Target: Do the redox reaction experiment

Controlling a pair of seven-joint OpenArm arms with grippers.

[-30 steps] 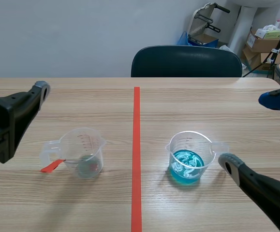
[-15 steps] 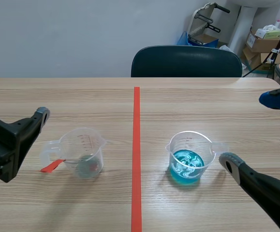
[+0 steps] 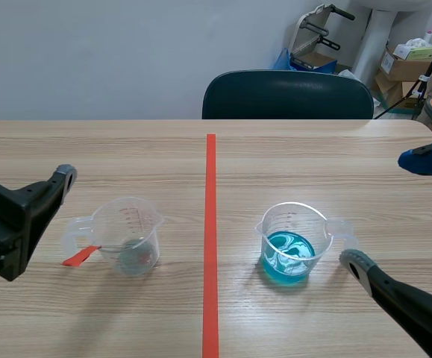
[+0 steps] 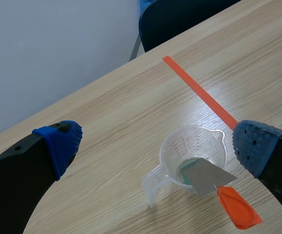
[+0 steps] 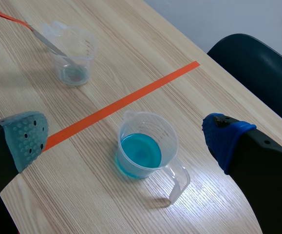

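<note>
The left gripper (image 4: pixel 158 144) is hanging wide open and holding nothing, with its bumpy blue pads far apart. Ahead of it, a see-through plastic cup with a handle and a spout (image 4: pixel 193 155) is standing on the pale wooden table (image 4: pixel 106 112). A flat shiny metal scoop with an orange-red handle (image 4: pixel 210 178) is leaning inside this cup, and its handle is sticking out over the rim. The right gripper (image 5: pixel 125 137) is wide open and empty too. Ahead of it, a second see-through plastic cup (image 5: pixel 141 146) is sitting upright with bright blue water in the bottom. A straight orange-red tape line (image 3: pixel 210 224) is running between the two cups.
</note>
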